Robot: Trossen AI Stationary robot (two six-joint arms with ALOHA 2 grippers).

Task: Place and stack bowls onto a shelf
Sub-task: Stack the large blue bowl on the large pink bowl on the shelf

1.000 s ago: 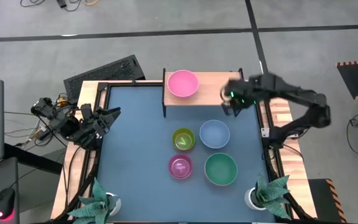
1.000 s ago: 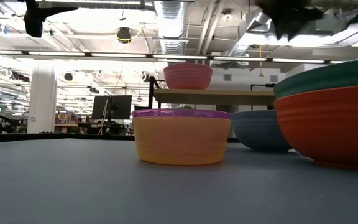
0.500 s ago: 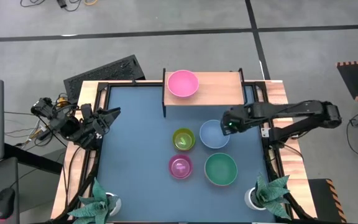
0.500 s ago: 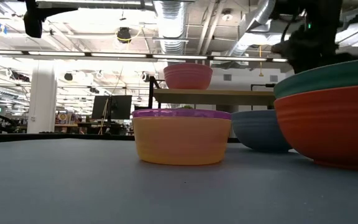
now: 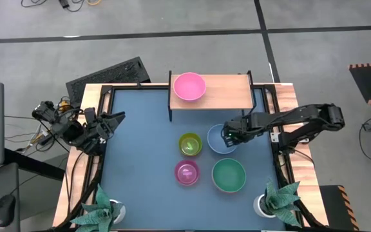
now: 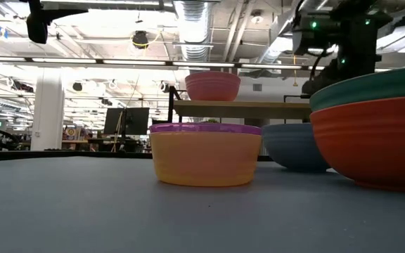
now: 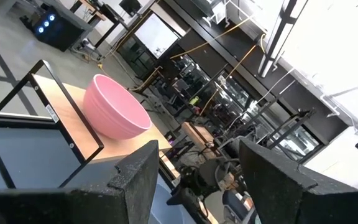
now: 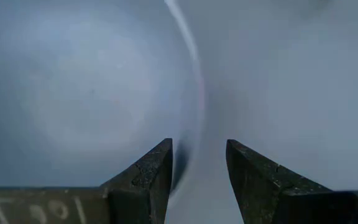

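The right gripper [image 5: 226, 136] is low over the light blue bowl [image 5: 219, 140] at the 3 o'clock side of the desk [image 5: 140, 154], its fingers [image 8: 149, 171] open astride the bowl's rim. The pink bowl [image 5: 189, 86] sits on the shelf [image 5: 227, 91] at 12 o'clock. The left gripper [image 5: 111, 121] waits at 9 o'clock with fingers apart, holding nothing.

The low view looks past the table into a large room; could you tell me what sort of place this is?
Probably a robotics lab in an open-plan office or workshop hall: exposed ceiling ducts, a monitor on distant desks, and a blue work table carrying plastic bowls such as the pink bowl.
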